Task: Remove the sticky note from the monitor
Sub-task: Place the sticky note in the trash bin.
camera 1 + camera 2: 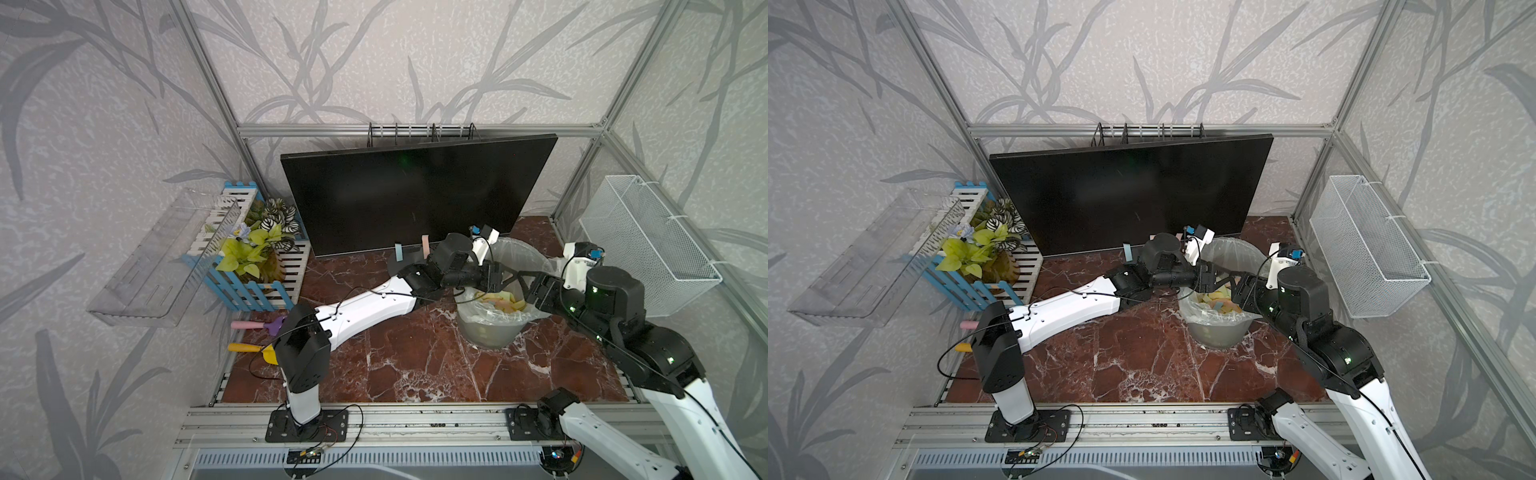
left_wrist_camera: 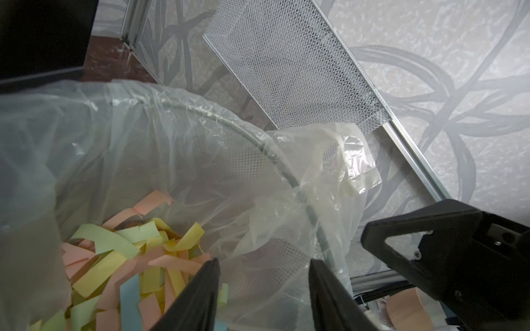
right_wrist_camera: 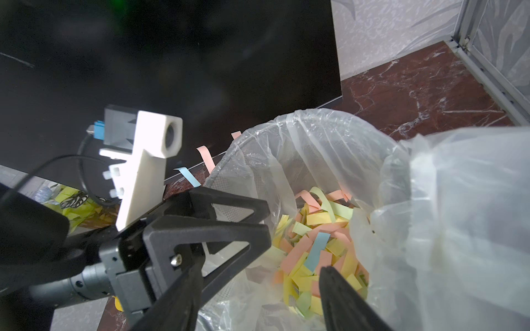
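Observation:
The monitor (image 1: 415, 195) (image 1: 1129, 195) stands at the back, its black screen facing me. A blue sticky note (image 1: 399, 251) (image 3: 187, 176) and a pink sticky note (image 1: 425, 242) (image 3: 206, 157) hang from its lower edge. My left gripper (image 2: 263, 262) (image 1: 505, 277) hovers open over the lined bin (image 1: 490, 328) (image 2: 275, 160), with nothing between its fingers. Facing it across the bin, my right gripper (image 3: 261, 268) (image 1: 534, 291) is also open and empty. Several pink, yellow, green and blue paper strips (image 3: 315, 246) (image 2: 114, 258) lie heaped in the bin.
A white mesh basket (image 1: 648, 245) hangs on the right wall. At the left are a blue and white planter (image 1: 257, 291) with plants and a clear shelf (image 1: 162, 257). Pink-handled (image 1: 249, 325) and yellow-handled (image 1: 245, 347) tools lie by the left arm's base.

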Controlling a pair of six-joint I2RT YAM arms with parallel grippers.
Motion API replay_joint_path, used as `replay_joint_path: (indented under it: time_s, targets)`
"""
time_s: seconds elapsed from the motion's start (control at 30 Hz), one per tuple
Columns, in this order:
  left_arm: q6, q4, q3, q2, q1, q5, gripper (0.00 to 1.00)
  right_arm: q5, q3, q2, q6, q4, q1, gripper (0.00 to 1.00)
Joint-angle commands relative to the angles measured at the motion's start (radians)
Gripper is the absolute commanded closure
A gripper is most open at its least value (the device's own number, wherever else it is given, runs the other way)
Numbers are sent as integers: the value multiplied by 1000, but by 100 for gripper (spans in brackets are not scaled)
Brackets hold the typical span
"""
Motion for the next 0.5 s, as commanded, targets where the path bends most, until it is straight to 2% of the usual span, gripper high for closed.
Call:
replay_joint_path:
  time_s: [0.0,0.23,0.27,0.4,0.47]
  targets:
    - [22,12,67,-17,-1,-16,35,15,-1,-8,9,1,-5,31]
    - [26,87,92,-82,2,-81,9,28,8,-17,14,-7,-6,31]
    - [34,79,89,-95,5,-98,3,26,13,-17,14,-8,-5,31]
    - [50,78,-8,-214,34,-169,0,10,34,-2,5,-7,-6,31]
    - [43,101,-120,-294,60,-201,0,-6,44,10,1,-2,-5,31]
